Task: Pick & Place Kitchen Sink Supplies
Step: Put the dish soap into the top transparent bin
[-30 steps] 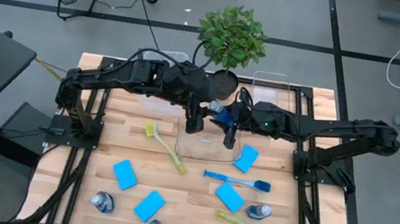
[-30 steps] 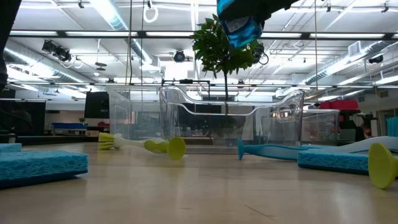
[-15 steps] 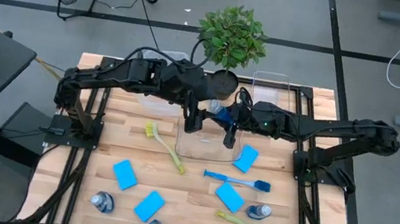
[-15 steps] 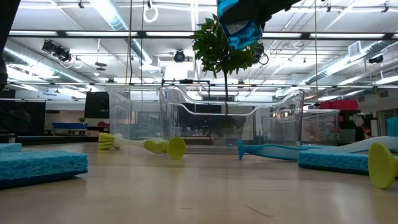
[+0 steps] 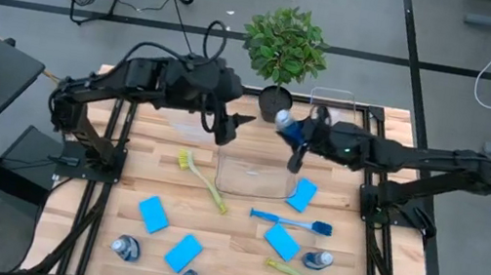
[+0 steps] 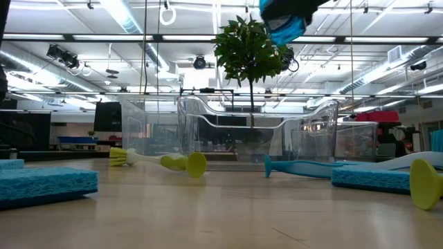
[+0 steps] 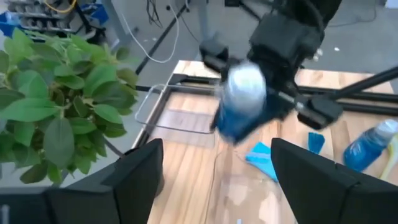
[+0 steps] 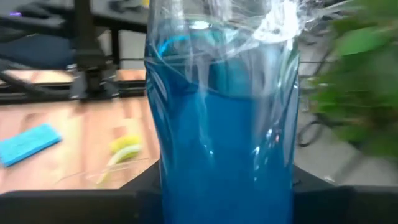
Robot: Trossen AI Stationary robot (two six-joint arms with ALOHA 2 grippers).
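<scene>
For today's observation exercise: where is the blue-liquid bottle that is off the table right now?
In the high view, the bottle is held in the right end effector, above the far edge of the clear bin, beside the potted plant.

Blue-liquid bottle (image 5: 289,125) aloft, seemingly tilted, above clear bin (image 5: 249,180)
</scene>
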